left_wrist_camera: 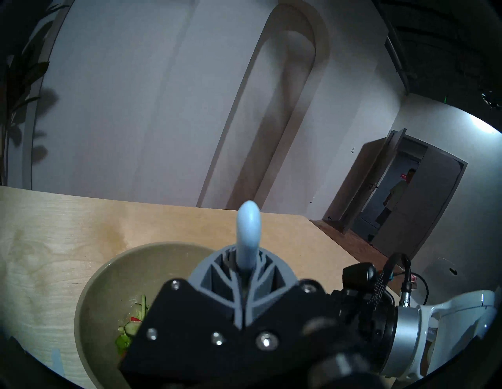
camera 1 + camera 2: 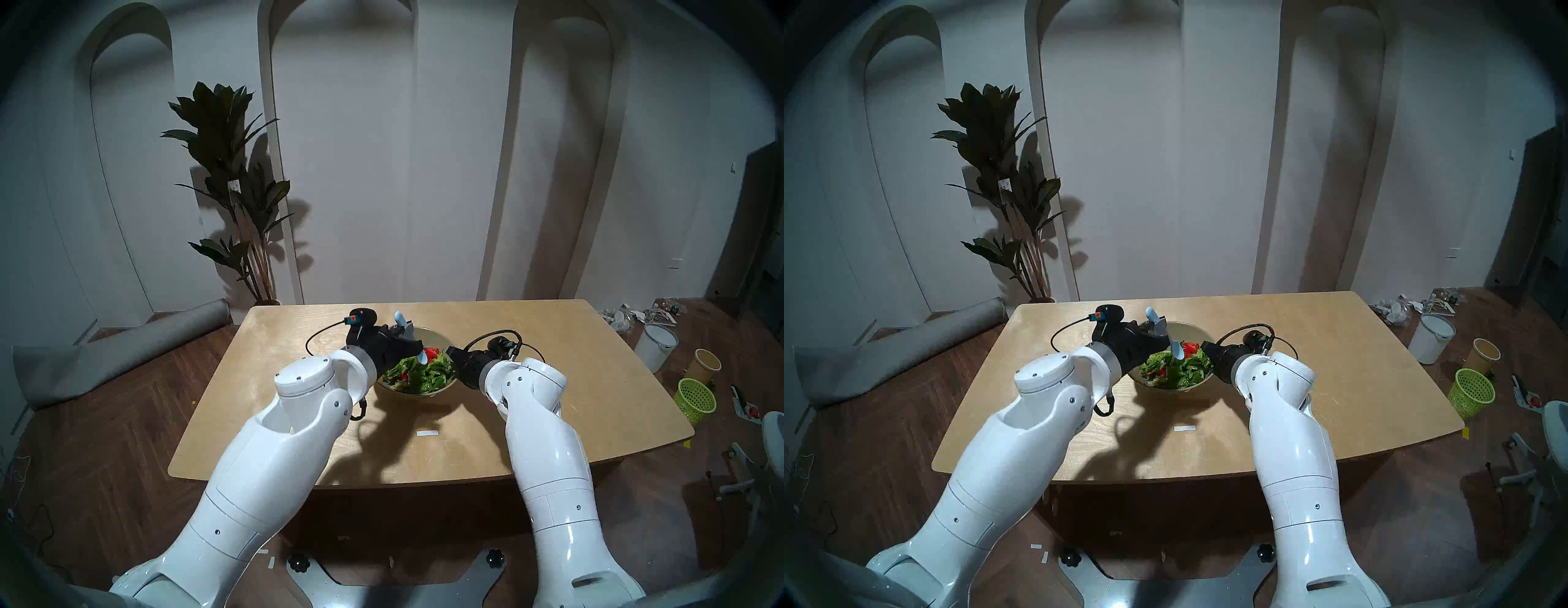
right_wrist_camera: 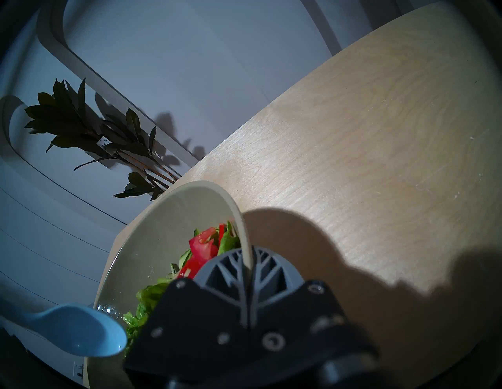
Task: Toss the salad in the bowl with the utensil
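The left gripper's black body hides the utensil's middle and part of the salad; the bowl's near side runs off the right wrist view.

Head pair high; wrists close; bowl shared.

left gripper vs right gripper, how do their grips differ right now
The left gripper is shut on the pale blue utensil, above the salad; the right gripper is shut on the bowl at its rim. The left one points nearly level; the right one tilts downward. Both have grey ribbed fingers.
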Controlling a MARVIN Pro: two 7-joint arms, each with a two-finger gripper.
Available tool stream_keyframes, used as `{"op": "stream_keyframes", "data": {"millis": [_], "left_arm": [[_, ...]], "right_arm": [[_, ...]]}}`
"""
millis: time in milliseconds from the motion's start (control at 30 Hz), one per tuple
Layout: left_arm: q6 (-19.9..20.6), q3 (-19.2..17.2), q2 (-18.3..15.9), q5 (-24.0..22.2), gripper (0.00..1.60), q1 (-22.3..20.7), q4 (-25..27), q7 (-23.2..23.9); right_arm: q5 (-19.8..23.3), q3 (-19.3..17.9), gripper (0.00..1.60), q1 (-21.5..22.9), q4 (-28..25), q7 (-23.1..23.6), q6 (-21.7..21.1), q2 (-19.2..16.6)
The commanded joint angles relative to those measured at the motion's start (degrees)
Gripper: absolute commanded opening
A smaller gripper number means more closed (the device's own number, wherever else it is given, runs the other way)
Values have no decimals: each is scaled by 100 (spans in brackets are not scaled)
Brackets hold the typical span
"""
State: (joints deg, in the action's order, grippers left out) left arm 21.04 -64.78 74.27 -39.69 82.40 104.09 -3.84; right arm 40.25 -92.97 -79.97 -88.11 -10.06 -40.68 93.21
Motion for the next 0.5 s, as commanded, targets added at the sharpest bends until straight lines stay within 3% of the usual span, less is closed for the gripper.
{"op": "stream_keyframes", "data": {"millis": [0,167,467], "left_arm": [[-693,62,-4,413,0,397,265,48],[-1047,193,-82,535,0,449,206,158],[-1255,458,-104,750,0,534,242,176]], "right_arm": [[12,-13,0,28,-100,8,10,5],[13,-14,0,27,-102,7,10,5],[13,-13,0,28,-101,7,10,5]]}}
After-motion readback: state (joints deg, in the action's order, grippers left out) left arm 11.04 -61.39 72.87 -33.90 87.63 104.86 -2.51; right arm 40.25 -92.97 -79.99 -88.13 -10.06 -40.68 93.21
